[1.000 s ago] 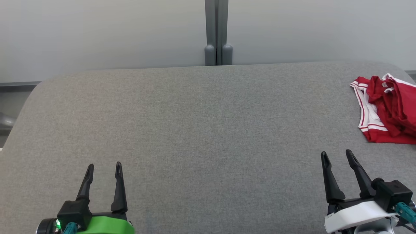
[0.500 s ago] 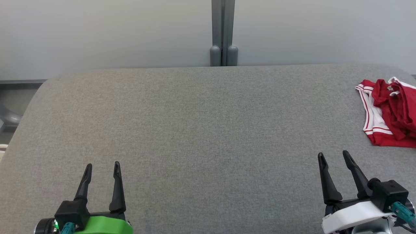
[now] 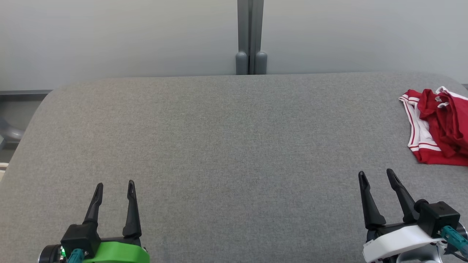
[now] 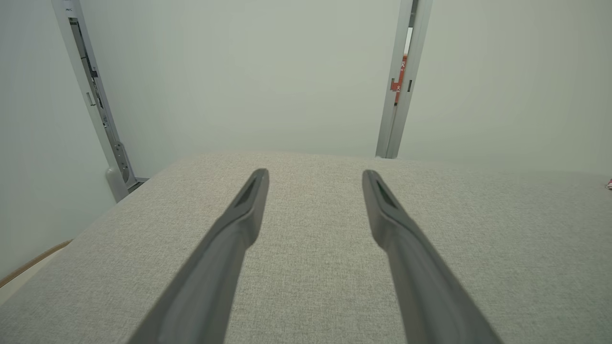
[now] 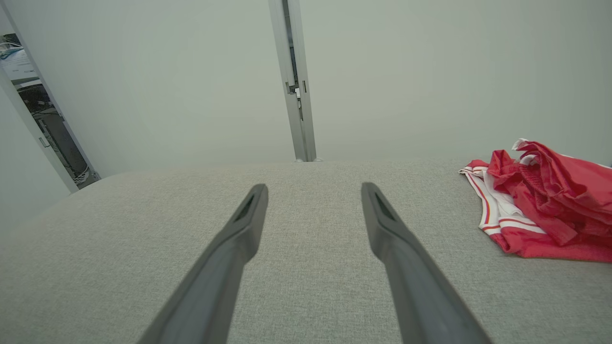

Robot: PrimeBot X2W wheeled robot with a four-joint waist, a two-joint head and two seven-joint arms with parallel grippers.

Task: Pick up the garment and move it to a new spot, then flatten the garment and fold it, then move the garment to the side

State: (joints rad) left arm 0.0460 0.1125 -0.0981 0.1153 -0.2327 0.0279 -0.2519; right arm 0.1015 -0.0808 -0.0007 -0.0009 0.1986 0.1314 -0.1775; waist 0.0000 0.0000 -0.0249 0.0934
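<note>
The garment (image 3: 440, 128) is red with white striped trim and lies crumpled at the far right of the grey padded table (image 3: 226, 138), partly cut off by the head view's edge. The right wrist view shows the garment (image 5: 545, 205) to the right of my fingers. My right gripper (image 3: 376, 175) hovers open at the lower right, a short way in front of the garment and apart from it. My left gripper (image 3: 114, 185) stands open at the lower left, nothing between its fingers. In the left wrist view the left gripper (image 4: 315, 174) points over bare grey fabric.
A pale wall with a grey vertical post (image 3: 250, 36) stands behind the table's far edge. The table's rounded left corner (image 3: 47, 98) drops off to a dark floor strip.
The whole head view shifted slightly, so the garment and post sit a bit further right than a second ago. Both grippers stay open and nearly still.
</note>
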